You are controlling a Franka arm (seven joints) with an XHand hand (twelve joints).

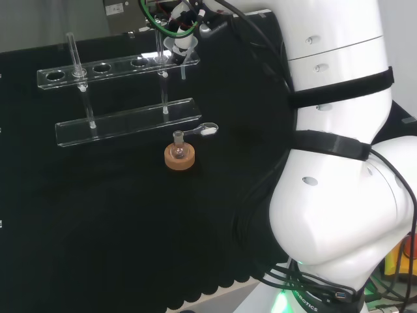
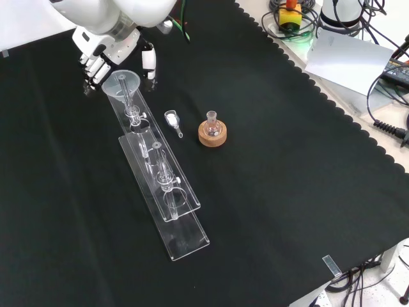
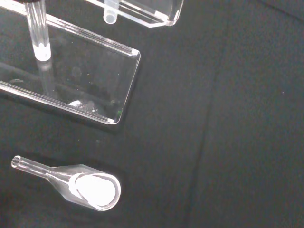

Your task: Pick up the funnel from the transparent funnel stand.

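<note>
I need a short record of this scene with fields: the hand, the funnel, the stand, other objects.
hand: at the far end of the stand in the front view, fingers beside the funnel's rim, not closed round it
funnel: upright, seated in the end hole of the stand
stand: clear, two tiers, on black cloth
other objects: small flask on a cork ring; clear scoop holding white powder

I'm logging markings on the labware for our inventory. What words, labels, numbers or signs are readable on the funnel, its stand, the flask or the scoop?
None can be read.
funnel: clear, no marking shows.
funnel stand: clear plastic, no label.
flask on its cork ring: no print visible.
scoop: unmarked; white powder inside.
</note>
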